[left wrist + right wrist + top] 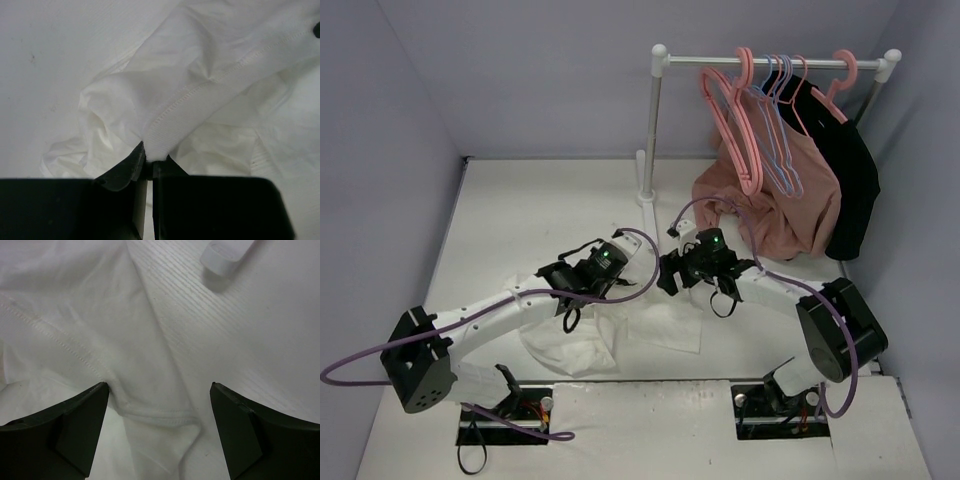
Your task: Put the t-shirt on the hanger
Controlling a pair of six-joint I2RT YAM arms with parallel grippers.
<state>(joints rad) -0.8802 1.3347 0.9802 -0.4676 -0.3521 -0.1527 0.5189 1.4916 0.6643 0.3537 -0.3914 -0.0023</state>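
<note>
Left gripper (149,161) pinches the t-shirt (200,75) hem; right gripper (159,387), jaws wide apart, should drop and clamp the seam squarely below

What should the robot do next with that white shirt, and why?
Probably close the right gripper on the t-shirt. Its jaws stand open astride a stitched fold, while the left gripper is pinched shut on another edge. A second grip would let both arms lift and spread it.
</note>
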